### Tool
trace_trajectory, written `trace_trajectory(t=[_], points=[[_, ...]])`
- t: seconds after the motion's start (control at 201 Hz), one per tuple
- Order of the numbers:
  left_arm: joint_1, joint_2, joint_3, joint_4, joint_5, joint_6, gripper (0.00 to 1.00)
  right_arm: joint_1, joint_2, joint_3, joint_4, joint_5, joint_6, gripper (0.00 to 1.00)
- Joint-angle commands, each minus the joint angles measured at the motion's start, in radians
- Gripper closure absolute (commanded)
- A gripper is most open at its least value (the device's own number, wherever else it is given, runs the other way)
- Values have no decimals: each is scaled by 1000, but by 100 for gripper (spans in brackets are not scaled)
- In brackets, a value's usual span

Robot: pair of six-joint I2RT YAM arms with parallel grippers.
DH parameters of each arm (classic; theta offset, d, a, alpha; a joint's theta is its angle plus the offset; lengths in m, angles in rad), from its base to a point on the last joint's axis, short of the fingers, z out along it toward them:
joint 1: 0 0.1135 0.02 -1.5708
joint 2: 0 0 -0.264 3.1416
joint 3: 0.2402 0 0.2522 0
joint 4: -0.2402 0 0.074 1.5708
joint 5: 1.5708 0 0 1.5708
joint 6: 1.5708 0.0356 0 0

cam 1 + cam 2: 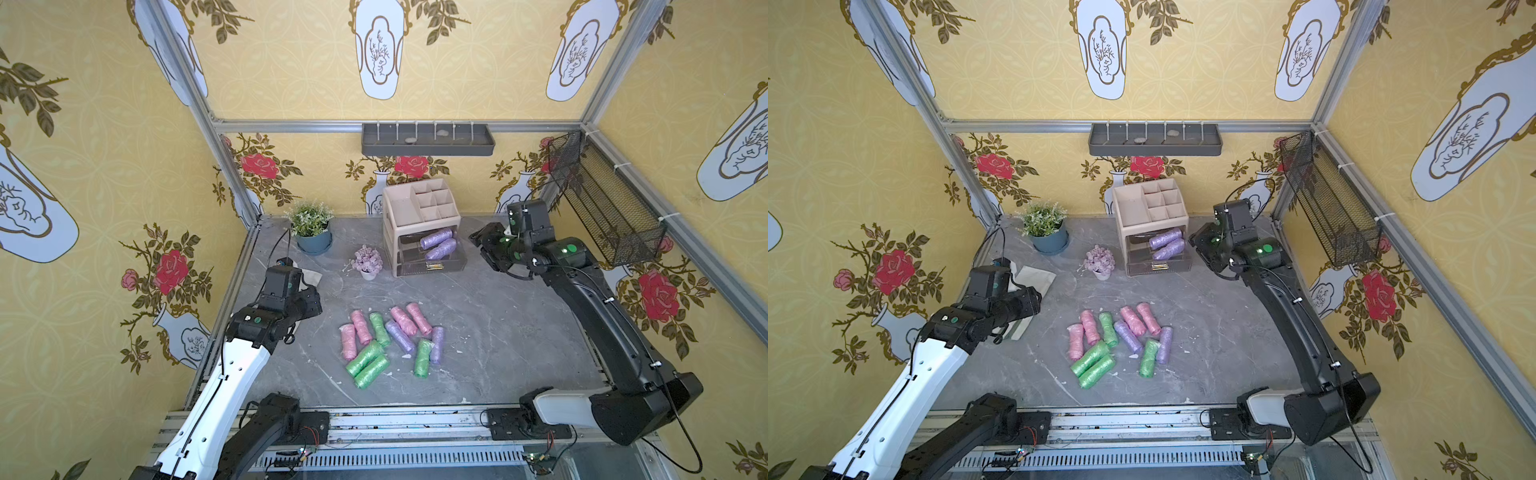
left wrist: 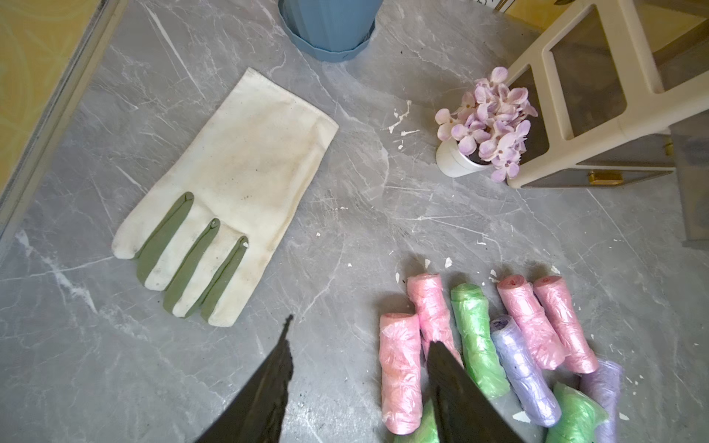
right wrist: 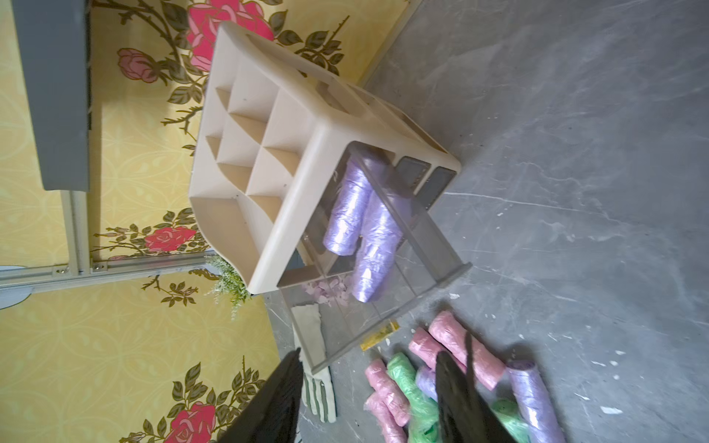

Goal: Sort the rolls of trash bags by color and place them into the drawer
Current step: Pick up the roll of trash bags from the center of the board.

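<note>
My left tool point(image 2: 360, 331) gapes empty near the heap of rolls point(image 1: 386, 340) on the worktop point(image 1: 498, 332) — the nearest pink roll point(image 2: 401, 372) lies pointing away from me. My right tool point(image 3: 368, 353), also released, hovers beside the drawer point(image 1: 432, 270) holding two purple rolls point(image 1: 436, 240). Left arm's closer, I judge.

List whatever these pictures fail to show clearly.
- Glove: top views, mostly covered by the left arm.
- Green rolls: left wrist view, cut by the frame edge and hidden behind fingers of the left pincer.
- Drawer back end: top views, under the organizer top; more rolls there cannot be ruled out.
- Two grey lumps in the wall tray: top views, too small to identify.
</note>
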Motion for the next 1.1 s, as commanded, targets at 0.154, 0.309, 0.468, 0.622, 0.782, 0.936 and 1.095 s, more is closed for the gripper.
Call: trace_trajectory(t=[0.154,0.309,0.468,0.622,0.782,0.936,1.095], points=[[0,-21,-33,-13,4,-11,42,-81,-100,-98,-79,-51,-91,44],[1,-14,-50,-3,11,-13,42,-109,-149,-182,-108,-63,-122,44],[0,-8,-70,6,17,-8,42,-107,-259,-362,-34,-92,-104,46],[1,1,-76,17,14,-6,42,-96,-325,-501,-3,-106,-86,48],[0,15,-76,29,25,-6,42,-29,-313,-623,46,-140,-38,48],[1,15,-78,30,25,-6,42,104,-279,-708,160,-126,24,48],[1,3,-83,31,25,-6,42,241,-219,-730,238,-72,70,47]])
